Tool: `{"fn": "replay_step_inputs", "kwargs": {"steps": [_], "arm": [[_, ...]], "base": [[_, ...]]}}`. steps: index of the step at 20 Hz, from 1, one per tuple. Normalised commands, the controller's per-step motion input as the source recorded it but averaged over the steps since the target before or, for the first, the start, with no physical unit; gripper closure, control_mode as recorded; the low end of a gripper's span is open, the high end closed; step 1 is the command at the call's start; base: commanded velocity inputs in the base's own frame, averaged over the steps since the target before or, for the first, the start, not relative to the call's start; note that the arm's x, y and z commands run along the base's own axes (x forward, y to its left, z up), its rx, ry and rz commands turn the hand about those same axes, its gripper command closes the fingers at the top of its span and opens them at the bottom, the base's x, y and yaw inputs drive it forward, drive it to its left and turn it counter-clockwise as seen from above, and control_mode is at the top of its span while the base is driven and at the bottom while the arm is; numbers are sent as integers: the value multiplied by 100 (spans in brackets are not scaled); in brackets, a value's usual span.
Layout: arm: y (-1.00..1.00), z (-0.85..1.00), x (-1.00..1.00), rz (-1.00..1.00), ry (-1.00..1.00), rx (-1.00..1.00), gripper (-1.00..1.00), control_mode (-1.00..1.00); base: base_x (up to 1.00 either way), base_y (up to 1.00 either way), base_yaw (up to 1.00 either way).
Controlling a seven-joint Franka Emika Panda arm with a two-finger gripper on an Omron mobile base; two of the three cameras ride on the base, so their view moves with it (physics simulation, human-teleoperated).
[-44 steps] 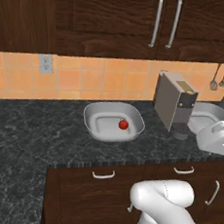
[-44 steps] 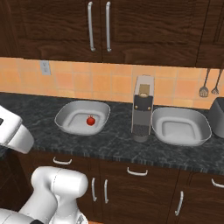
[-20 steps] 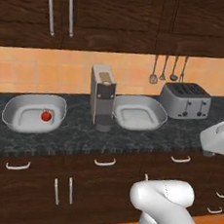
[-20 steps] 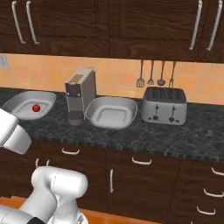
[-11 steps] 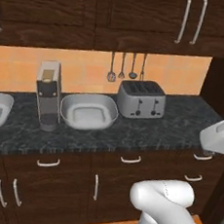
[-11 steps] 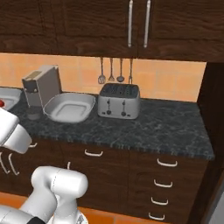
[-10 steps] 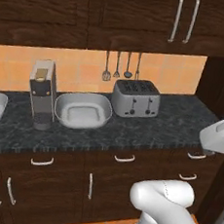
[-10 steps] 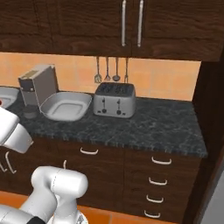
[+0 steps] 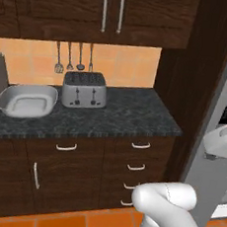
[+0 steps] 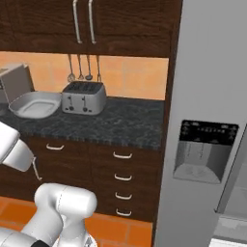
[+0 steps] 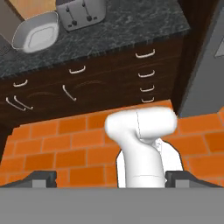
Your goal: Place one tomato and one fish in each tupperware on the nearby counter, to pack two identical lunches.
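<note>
Pale grey tupperware (image 9: 26, 101) holding nothing, on dark counter (image 9: 120, 114) just left of silver toaster (image 9: 84, 89), gripper (image 11: 109, 178) spread wide and holding nothing above orange floor tiles, view shifted right since before, grey fridge (image 10: 212, 120) now visible, tomato tray gone from sight.

Pale grey tupperware (image 9: 26, 101) at left on black-speckled counter (image 9: 125, 112). Silver toaster (image 9: 84, 89) beside it. Dark brown drawers (image 9: 137, 165), silver handles. Orange tiled wall (image 9: 123, 64) at centre. Orange brick floor (image 11: 65, 144) below. Grey fridge (image 10: 212, 120) at right.
</note>
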Motion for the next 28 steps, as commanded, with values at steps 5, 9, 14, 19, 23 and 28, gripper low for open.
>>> {"fn": "replay_step_inputs", "kwargs": {"steps": [5, 9, 14, 19, 23, 28], "arm": [[0, 0, 0, 0, 0, 0, -100, 100], [0, 0, 0, 0, 0, 0, -100, 100], [0, 0, 0, 0, 0, 0, -100, 100], [0, 0, 0, 0, 0, 0, -100, 100], [0, 0, 0, 0, 0, 0, -100, 100], [0, 0, 0, 0, 0, 0, -100, 100]], "base": [[8, -100, 8], [0, -100, 10], [13, -100, 8], [22, -66, 1], [63, -31, 3], [21, -44, 4]]}}
